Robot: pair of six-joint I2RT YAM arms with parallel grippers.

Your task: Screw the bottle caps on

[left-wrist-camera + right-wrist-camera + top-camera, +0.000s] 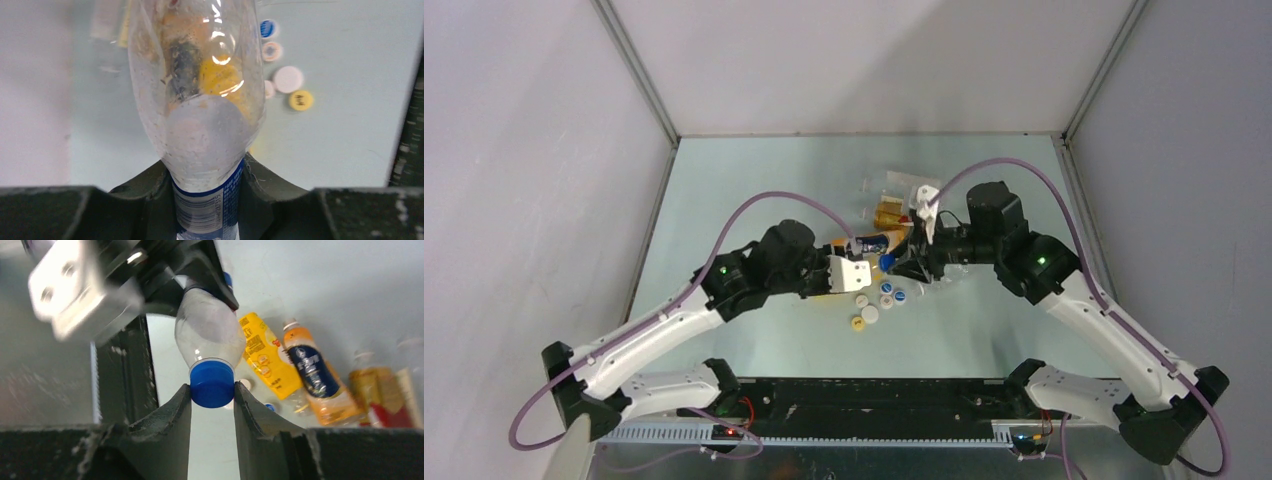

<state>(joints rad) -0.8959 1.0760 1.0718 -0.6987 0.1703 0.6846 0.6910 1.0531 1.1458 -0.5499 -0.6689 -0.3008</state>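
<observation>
My left gripper is shut on a clear bottle with a blue label, gripping it around the labelled middle. The bottle is held off the table, with its neck pointing at the right arm. A blue bottle cap sits on that neck, and my right gripper is shut on the cap's sides. In the top view the two grippers meet at the table's centre, at the blue cap. Loose caps lie below them: white, yellow and blue-topped.
More bottles lie just behind the grippers: a yellow one, an orange one with a dark-blue label, and a gold-and-red one. Clear bottles lie further back. Grey walls enclose the table on three sides.
</observation>
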